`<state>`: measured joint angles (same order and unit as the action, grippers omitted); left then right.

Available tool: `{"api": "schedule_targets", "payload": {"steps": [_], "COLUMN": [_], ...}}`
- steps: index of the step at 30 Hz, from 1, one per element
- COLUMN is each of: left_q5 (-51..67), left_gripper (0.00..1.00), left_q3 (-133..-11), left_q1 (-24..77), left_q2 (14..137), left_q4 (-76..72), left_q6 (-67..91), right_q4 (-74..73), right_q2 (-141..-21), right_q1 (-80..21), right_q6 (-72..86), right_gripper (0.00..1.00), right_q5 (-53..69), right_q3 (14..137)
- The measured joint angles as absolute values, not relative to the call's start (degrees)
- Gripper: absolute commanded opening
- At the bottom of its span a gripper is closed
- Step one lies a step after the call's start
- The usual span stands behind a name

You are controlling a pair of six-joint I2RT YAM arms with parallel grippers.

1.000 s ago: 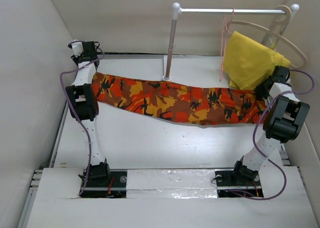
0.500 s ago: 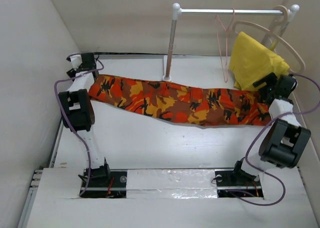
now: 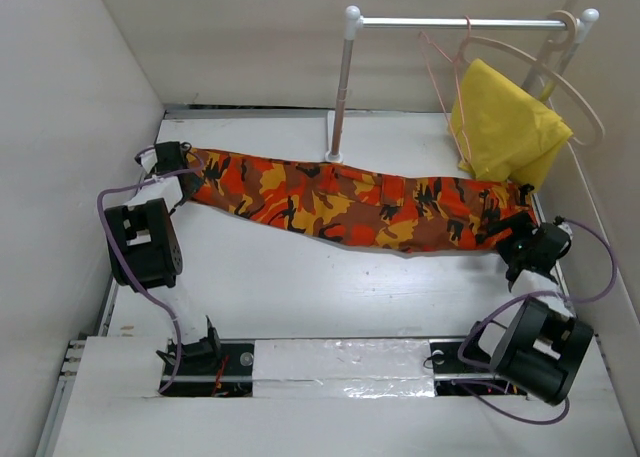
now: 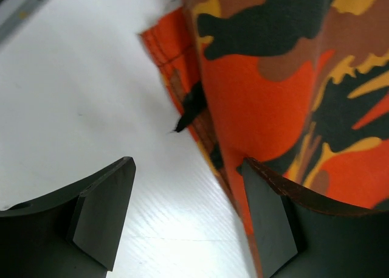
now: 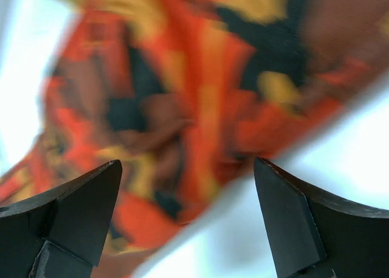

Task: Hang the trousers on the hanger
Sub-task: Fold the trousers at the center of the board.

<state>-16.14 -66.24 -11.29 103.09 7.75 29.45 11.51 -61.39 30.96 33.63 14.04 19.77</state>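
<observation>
From above, showing the trousers [image 3: 350,202] spread flat on the white table [image 3: 300,287] as a long band from the centre left of the frame to the centre right. At the band's left end, right against the cloth, the left gripper [image 3: 172,160]; in its wrist view [image 4: 185,214] spread wide, with the hem edge running just inside the frame-right finger [image 4: 267,220] and the cloth lying beyond it, nothing pinched. At the band's right end, the right gripper [image 3: 515,239]; in its wrist view [image 5: 188,220] also gaping wide, with blurred camouflage cloth filling the frame beyond the fingertips and nothing held. In the upper right, hooked on the metal rail [image 3: 410,22] and hanging tilted, the hanger [image 3: 445,97], apart from the trousers and just left of a yellow cloth [image 3: 505,122] on a wooden hanger [image 3: 575,102].
</observation>
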Motion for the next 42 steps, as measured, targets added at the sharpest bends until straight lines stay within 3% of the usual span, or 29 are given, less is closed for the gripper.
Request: {"api": "schedule_targets", "payload": {"steps": [7,9,12,13,14,15,16,17,28,35,36,37,38,39,40,42], "left_q5": [-12.8,-12.0,-11.6,-11.6,-11.6,-11.7,-12.2,-12.5,-22.2,-28.3,-28.9,-29.3,-29.7,-30.1,-30.4,-30.6], "left_gripper": [0.69,0.62,0.40,0.31,0.13,0.05,0.00,0.00,0.00,0.00,0.00,0.00,0.00,0.08,0.16,0.41], "left_q3": [-66.3,-66.5,-67.0,-67.0,-67.0,-67.0,-67.0,-67.0,-67.3,-59.5,-58.0,-56.8,-55.8,-55.2,-54.8,-54.8], "left_q1": [-11.0,-11.0,-11.0,-11.0,-11.0,-11.0,-11.0,-11.0,-10.0,-9.9,-10.1,-10.3,-10.6,-11.0,-11.2,-11.7], "left_q2": [103.7,104.6,106.8,107.2,107.6,107.9,108.0,108.0,106.5,95.9,94.0,92.5,90.9,89.4,88.1,85.8], "left_q4": [5.2,4.8,4.3,4.1,4.1,4.1,4.1,4.1,8.0,13.1,14.2,15.1,16.2,17.0,17.3,17.3], "left_q6": [31.2,31.7,32.6,32.9,33.2,33.6,33.6,33.5,31.3,31.6,31.9,32.2,32.3,32.3,32.0,31.1], "right_q4": [18.9,21.3,22.6,22.5,22.3,22.0,21.8,21.6,13.7,0.3,-1.7,-3.4,-4.6,-5.4,-6.2,-7.3], "right_q2": [-71.6,-73.5,-75.4,-75.7,-75.9,-75.9,-75.8,-75.5,-62.8,-49.7,-47.1,-44.4,-41.8,-39.4,-37.8,-36.8], "right_q1": [35.1,35.2,35.3,35.3,35.3,35.5,35.5,35.5,37.8,44.8,45.7,46.4,46.9,47.3,47.5,48.0], "right_q6": [32.8,33.0,33.5,33.5,33.6,33.9,34.0,34.0,30.5,23.7,22.6,21.5,20.8,20.3,19.8,19.2], "right_gripper": [0.89,0.84,0.59,0.33,0.24,0.17,0.03,0.00,0.00,0.00,0.04,0.27,0.40,0.53,0.77,0.90], "right_q5": [18.8,20.2,21.5,21.5,21.5,21.5,21.5,21.5,22.7,28.2,28.9,29.4,30.1,30.3,30.1,29.5], "right_q3": [18.7,19.0,19.2,19.2,19.2,19.2,19.2,19.2,17.8,15.8,15.4,14.9,14.2,13.5,13.1,13.0]}}
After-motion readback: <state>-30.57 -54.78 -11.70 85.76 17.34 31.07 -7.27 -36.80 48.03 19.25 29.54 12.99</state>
